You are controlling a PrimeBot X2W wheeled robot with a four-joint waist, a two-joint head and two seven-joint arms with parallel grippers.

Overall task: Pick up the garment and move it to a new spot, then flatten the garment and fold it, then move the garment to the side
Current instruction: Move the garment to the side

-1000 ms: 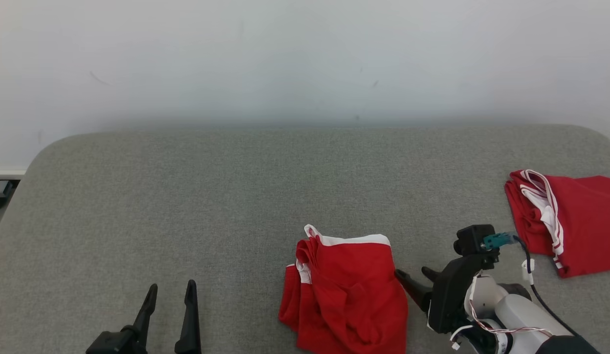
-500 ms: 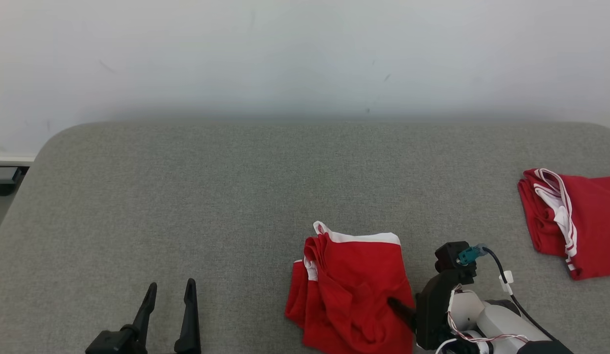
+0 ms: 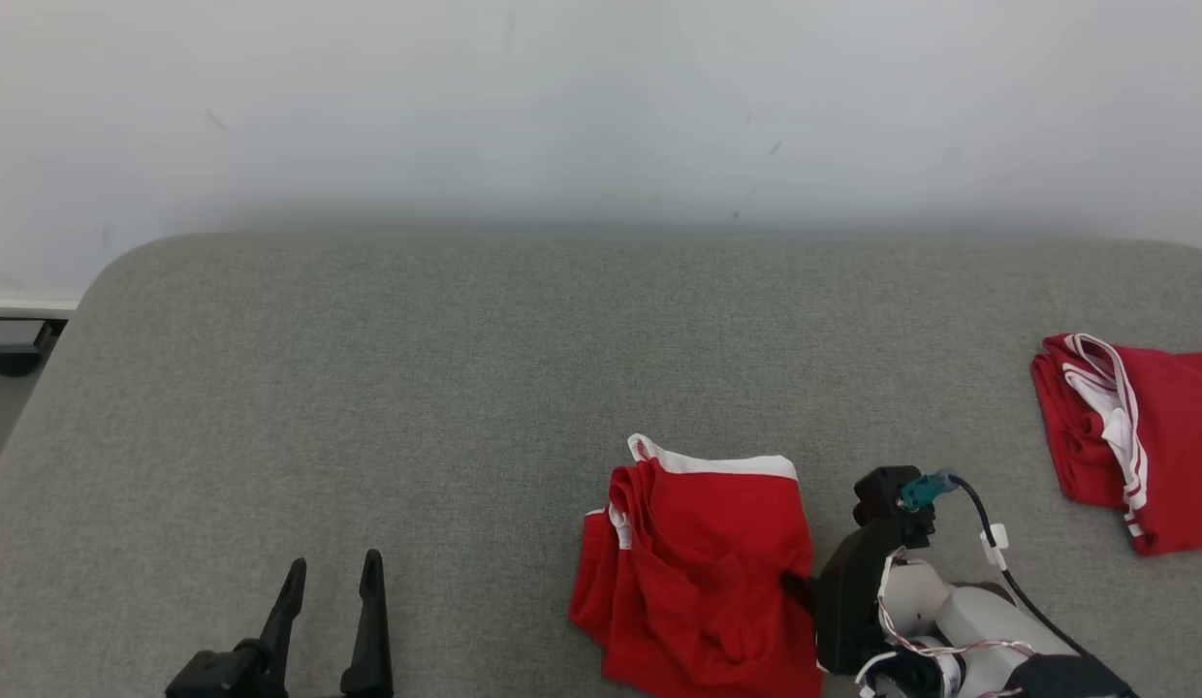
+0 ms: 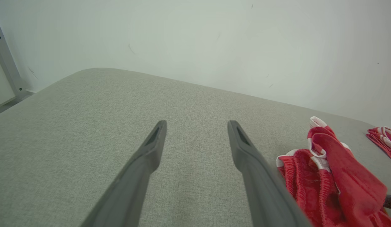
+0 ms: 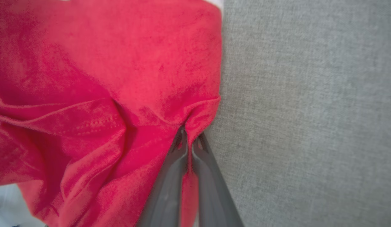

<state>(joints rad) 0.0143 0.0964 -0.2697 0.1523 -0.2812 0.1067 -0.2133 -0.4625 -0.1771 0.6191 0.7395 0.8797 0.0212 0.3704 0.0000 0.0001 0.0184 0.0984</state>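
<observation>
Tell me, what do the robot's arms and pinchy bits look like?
The left tool and right tool each have two long, thin, dark fingers tapering to tips. The right arm is pale, with a black block, a black cable, a teal plug and thin red-and-white wires.

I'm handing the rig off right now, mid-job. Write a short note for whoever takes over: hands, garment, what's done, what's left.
The right hand is shut on the right edge of the garment, pinching a fold of red cloth.
The left hand is open and holds nothing, at the front left of the table, apart from the cloth.
The garment lies crumpled near the table's front edge, not yet lifted. A second red garment lies at the far right.
Done: the grasp only.
Left: lift and move it, flatten it, fold it, set it aside.
</observation>
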